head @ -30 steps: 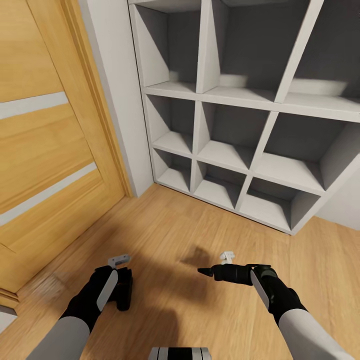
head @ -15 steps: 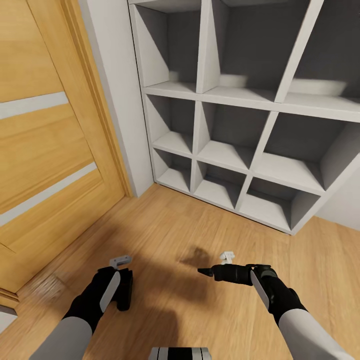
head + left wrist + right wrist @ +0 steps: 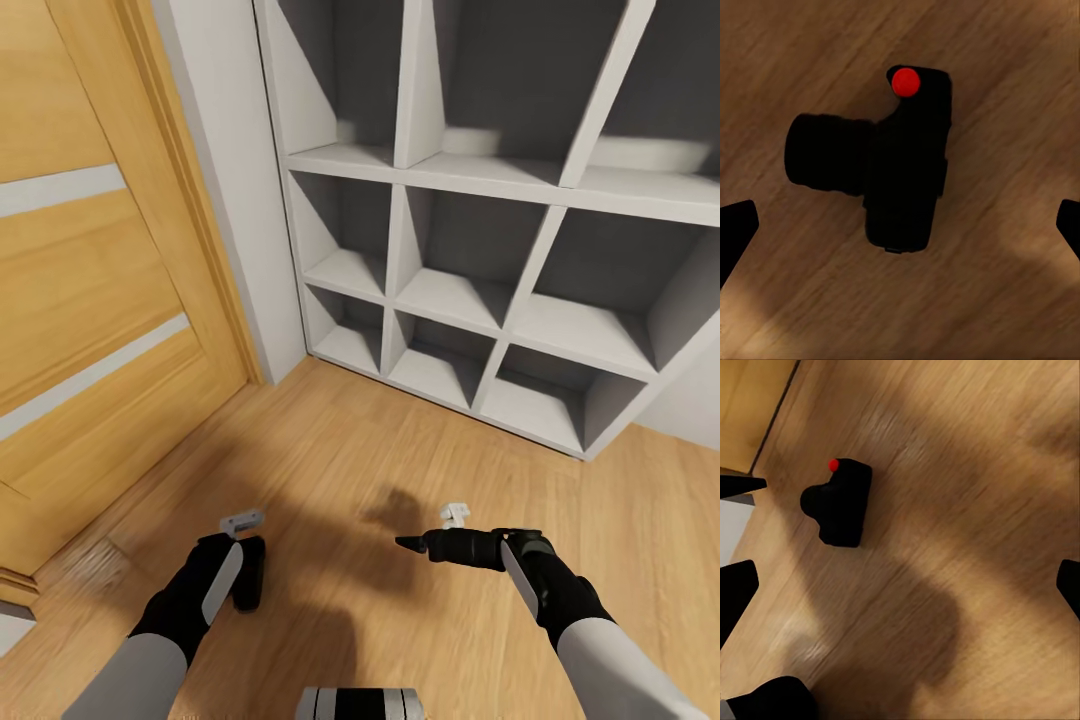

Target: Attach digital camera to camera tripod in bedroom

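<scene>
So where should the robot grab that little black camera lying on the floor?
Probably by the boxy body of the camera, not the round lens sticking out sideways. It lies on the wood floor under the left gripper, whose jaws are spread wide to either side, so coming straight down and closing across the body's flat sides looks best, away from the red button.
</scene>
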Motion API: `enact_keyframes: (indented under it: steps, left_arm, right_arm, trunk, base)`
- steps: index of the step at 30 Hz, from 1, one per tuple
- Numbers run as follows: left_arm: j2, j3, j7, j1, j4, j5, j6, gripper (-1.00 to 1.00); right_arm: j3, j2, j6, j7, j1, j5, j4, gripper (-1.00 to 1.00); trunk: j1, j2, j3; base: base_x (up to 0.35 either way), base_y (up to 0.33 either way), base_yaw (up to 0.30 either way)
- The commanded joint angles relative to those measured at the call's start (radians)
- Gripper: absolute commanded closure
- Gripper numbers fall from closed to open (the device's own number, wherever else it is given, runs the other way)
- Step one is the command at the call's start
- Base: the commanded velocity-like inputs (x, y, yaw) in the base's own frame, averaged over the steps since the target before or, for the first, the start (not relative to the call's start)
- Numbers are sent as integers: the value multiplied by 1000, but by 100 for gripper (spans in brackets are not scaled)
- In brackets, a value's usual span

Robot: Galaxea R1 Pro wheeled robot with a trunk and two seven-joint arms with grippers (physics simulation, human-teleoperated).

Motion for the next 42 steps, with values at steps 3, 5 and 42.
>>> enact_keyframes:
  steps: [3,5,42]
  left_arm:
    - [-1,2,7,0,-2,10,3,-100]
    - [-1,2,7,0,-2,10,2,-100]
    - [-1,2,2,0,0,13,2,-100]
  right_arm:
    - [0,0,8,1,0,-6,-1,-100]
    - [0,0,8,1,0,-6,-1,-100]
    - [0,-1,8,-4,0,-6,-1,-100]
  trunk:
    - [1,-1,-12]
    - [2,-2,-20]
    - [19,-10,-163]
  base:
    - [0,0,0]
    - [0,0,0]
    - [0,0,0]
